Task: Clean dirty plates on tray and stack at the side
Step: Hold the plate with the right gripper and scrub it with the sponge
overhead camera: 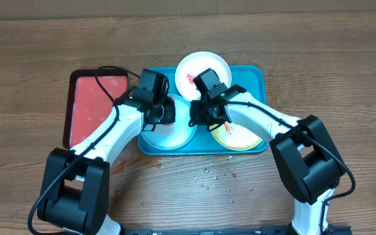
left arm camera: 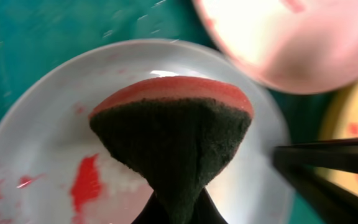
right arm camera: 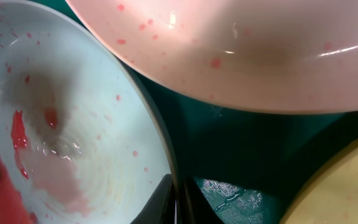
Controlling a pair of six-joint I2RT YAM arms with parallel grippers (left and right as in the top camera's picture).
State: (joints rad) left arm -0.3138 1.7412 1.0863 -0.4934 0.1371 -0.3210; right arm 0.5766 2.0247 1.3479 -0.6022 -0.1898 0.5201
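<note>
The teal tray (overhead camera: pixel 253 73) holds three plates. The light blue plate (overhead camera: pixel 175 136) lies at its left, smeared red (left arm camera: pixel 86 183). The white plate (overhead camera: pixel 209 64) is at the back and the yellow-green plate (overhead camera: pixel 240 137) at the right. My left gripper (overhead camera: pixel 165 116) is shut on a sponge (left arm camera: pixel 173 130), red on top and dark green below, held over the blue plate. My right gripper (overhead camera: pixel 196 119) is shut on the blue plate's right rim (right arm camera: pixel 160 143), one finger inside and one outside. The white plate (right arm camera: pixel 241 56) and the yellow-green plate (right arm camera: pixel 347 193) also show in the right wrist view.
A smaller red tray (overhead camera: pixel 96 108) with a dark rim lies left of the teal tray. Crumbs and red specks (overhead camera: pixel 207 173) dot the wooden table in front of the teal tray.
</note>
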